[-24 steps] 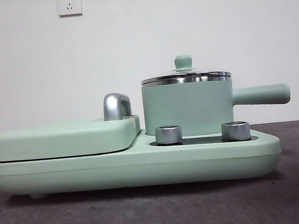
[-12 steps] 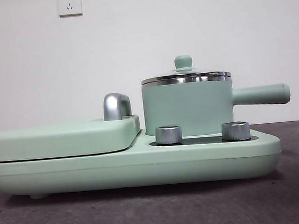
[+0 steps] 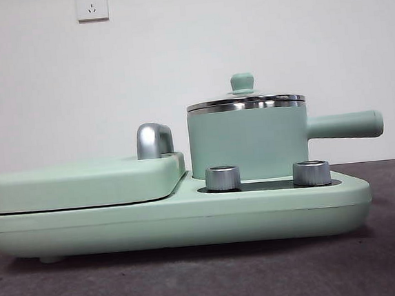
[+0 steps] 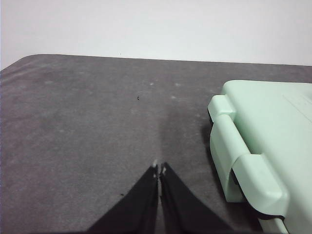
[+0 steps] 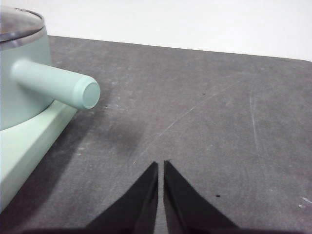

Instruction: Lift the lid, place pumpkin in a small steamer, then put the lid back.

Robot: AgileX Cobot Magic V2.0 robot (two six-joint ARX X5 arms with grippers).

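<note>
lid sat on small steamer | left claw, right claw pressed together over table | pumpkin unseen | risk: closed claws knock knob at 12 o'clock

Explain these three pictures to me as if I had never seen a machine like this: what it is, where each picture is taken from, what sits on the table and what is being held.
This is a robot with two arms at a table, each ending in a black two-jawed pincer. One picture looks level across the table from low down. It shows a mint-green cooking appliance on a dark grey table. On it stands a small pot with a long side handle, closed by a glass lid with a green knob. Beside the pot lies a flat griddle cover with a chrome handle. Two chrome knobs sit in front.

The other two pictures come from cameras on the wrists. The left pincer and the right pincer are both shut, holding nothing, above bare table on either side of the appliance. No pumpkin is visible.
</note>
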